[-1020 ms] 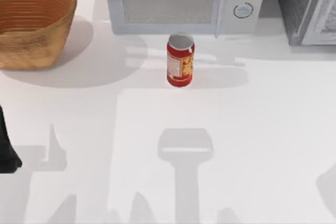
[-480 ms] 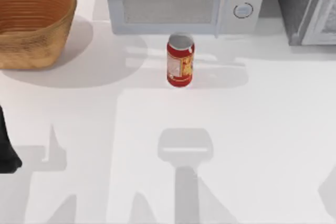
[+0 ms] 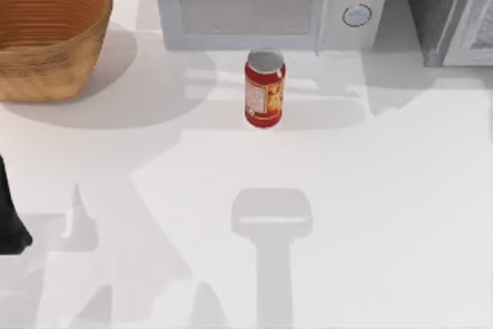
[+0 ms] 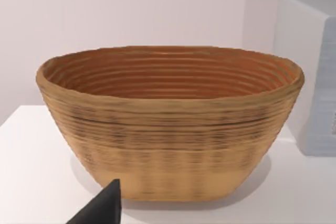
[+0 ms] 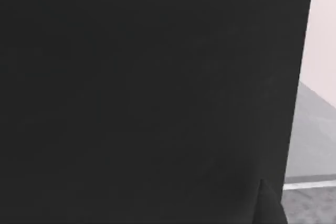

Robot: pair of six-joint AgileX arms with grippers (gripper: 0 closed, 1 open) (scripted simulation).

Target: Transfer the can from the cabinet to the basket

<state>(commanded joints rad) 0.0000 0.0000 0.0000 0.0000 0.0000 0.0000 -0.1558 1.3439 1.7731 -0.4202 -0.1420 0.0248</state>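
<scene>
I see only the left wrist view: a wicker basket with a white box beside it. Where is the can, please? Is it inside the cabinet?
Observer: No. In the top view the small red cylindrical can with a silver top stands upright on the white table, in front of the white microwave with two round knobs.
Operator: And where is the cabinet?
Observer: The dark grey speckled boxy cabinet stands at the table's far right corner, beside the microwave.
Operator: Is the basket close to the can?
Observer: No. The tan oval woven wicker basket sits at the far left corner, with bare table between them.
</scene>
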